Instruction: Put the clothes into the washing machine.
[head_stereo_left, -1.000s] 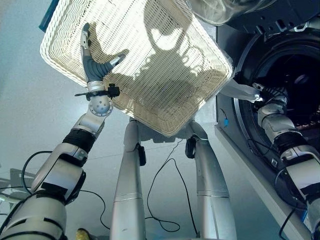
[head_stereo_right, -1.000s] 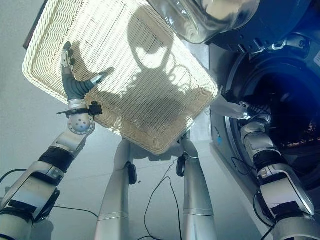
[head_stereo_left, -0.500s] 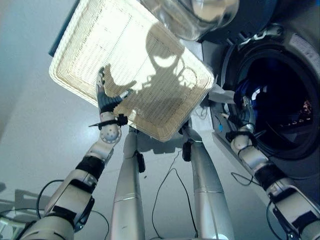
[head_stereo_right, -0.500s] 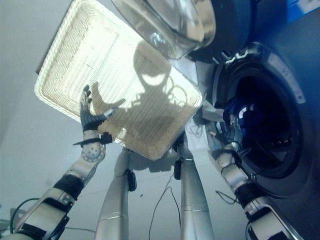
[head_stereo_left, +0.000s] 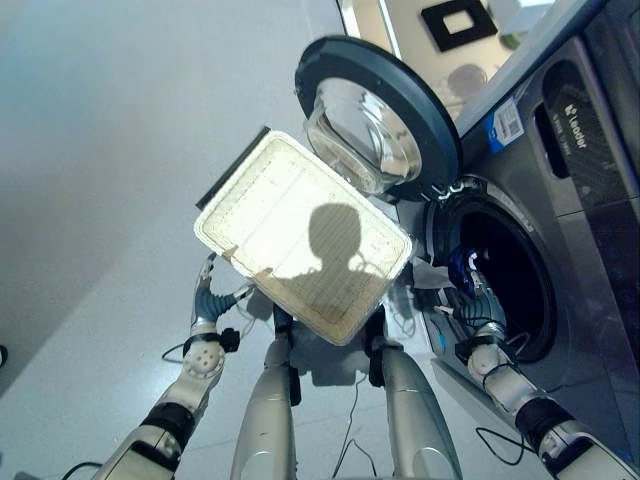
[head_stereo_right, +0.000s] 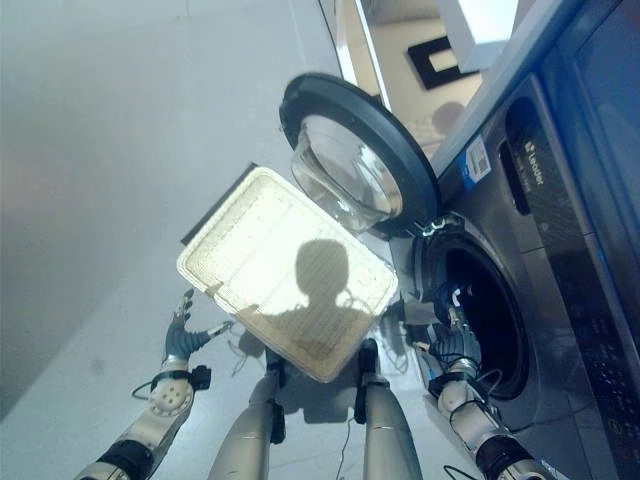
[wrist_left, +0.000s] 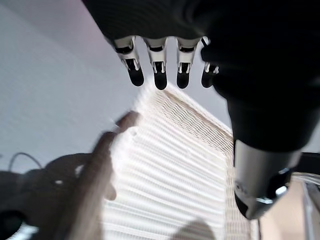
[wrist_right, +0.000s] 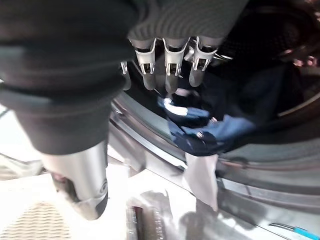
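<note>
A dark blue garment (wrist_right: 200, 127) lies over the lower rim of the washing machine's drum opening (head_stereo_left: 500, 285), with a white cloth (wrist_right: 202, 175) hanging down from the rim below it. My right hand (head_stereo_left: 470, 300) is just in front of that rim, open, its straight fingers (wrist_right: 167, 60) pointing at the blue garment without touching it. The white wicker basket (head_stereo_left: 300, 250) stands left of the machine, its woven bottom bare. My left hand (head_stereo_left: 208, 295) hovers open by the basket's near left edge, its fingers (wrist_left: 157, 65) straight.
The round glass door (head_stereo_left: 375, 120) of the machine stands swung open to the left, above the basket's far side. The grey machine front (head_stereo_left: 590, 200) takes up the right. Pale floor (head_stereo_left: 110, 180) spreads to the left of the basket.
The camera has swung up and back, so the whole scene looks smaller. My right hand has drawn back from inside the drum to its rim. My left hand has come off the basket to its edge.
</note>
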